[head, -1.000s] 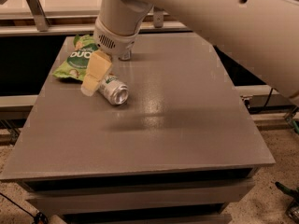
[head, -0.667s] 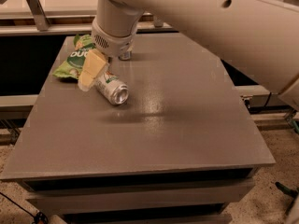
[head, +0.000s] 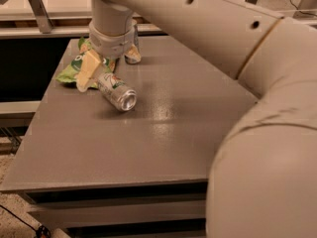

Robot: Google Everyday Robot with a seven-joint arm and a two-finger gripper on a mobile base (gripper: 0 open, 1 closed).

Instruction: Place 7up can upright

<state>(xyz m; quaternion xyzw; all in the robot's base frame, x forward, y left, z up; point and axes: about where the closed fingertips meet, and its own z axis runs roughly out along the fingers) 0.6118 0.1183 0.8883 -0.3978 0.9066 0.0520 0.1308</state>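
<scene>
The 7up can [head: 117, 91] lies on its side on the grey table [head: 163, 133], left of the middle, with its shiny silver top facing the front right. My gripper [head: 110, 64] hangs just above and behind the can's far end. It is open, with one cream finger [head: 87, 72] left of the can and the other [head: 132, 55] to the back right. The can is not held.
A green snack bag [head: 73, 69] lies at the table's back left, partly hidden by the gripper. My arm [head: 257, 148] fills the right and front right of the view. A dark gap and a rail run behind the table.
My arm has swung further over the table and the gripper has come lower over the can's far end. The can has not moved.
</scene>
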